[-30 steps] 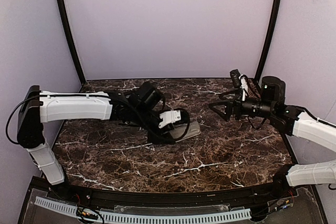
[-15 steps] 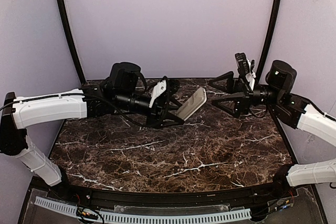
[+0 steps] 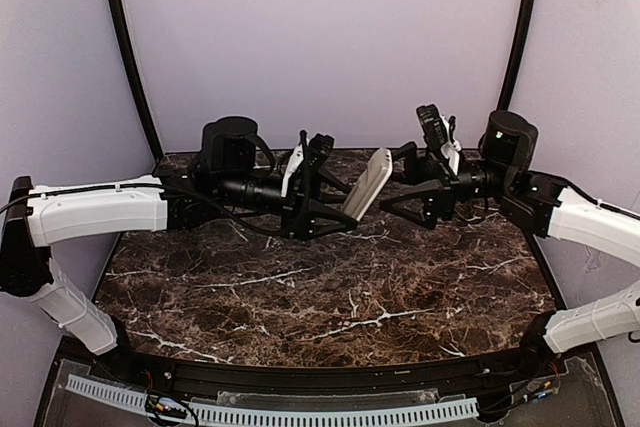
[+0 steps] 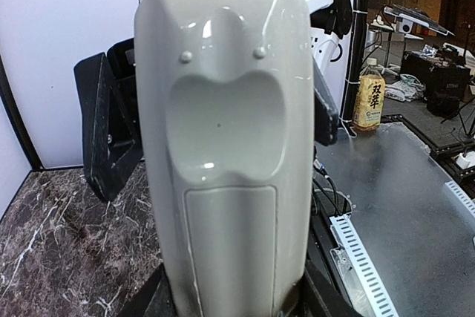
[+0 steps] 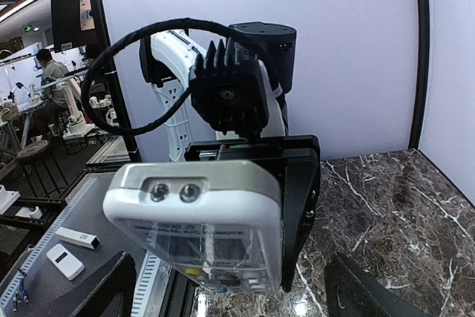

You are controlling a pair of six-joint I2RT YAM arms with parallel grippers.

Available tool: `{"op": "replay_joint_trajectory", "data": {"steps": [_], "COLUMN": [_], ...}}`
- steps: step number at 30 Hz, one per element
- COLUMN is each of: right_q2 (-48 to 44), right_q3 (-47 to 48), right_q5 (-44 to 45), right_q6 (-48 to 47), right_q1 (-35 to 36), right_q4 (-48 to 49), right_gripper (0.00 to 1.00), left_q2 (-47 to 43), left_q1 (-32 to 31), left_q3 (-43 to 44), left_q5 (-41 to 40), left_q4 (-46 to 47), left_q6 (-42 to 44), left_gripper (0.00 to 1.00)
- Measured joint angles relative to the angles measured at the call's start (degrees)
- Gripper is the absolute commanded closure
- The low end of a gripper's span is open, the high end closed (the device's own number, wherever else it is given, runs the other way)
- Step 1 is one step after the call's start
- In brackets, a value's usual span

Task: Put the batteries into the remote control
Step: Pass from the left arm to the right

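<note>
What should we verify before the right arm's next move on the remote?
1. Left tool grip on remote control: ok, clamped at its lower end, held off the table.
2. Right tool open: ok, jaws spread at the remote's top end.
3. Right tool contact with remote: cannot tell.
4. Battery cover removed: not ok, closed on the grey back.
5. Batteries located: not ok, none in any view.

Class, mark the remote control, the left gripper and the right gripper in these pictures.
remote control (image 4: 223,131): left wrist view, hollow in its grey back.
left gripper (image 3: 347,203): top external view, between its jaws.
right gripper (image 3: 394,181): top external view, between its open jaws.
</note>
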Motion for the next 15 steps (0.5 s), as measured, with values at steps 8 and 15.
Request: {"op": "replay_joint_trajectory", "data": {"steps": [8,15], "right_q2": [2.3,3.0], "right_q3": [2.1,3.1], "right_q5": [1.0,2.5], "right_q6": [-0.2,-0.6], "right_q1": [2.6,3.3], "right_q4": [1.1,1.1], "right_gripper": [0.24,0.41], "left_q2": [0.0,0.0], "left_q1": [0.0,0.0], "left_q3": [-0.3,-0.7], "left_q5": [-0.2,-0.8], "left_q4": [3.0,3.9], "left_q6": [-2.3,-3.5], "left_gripper": [0.69,0.69]}}
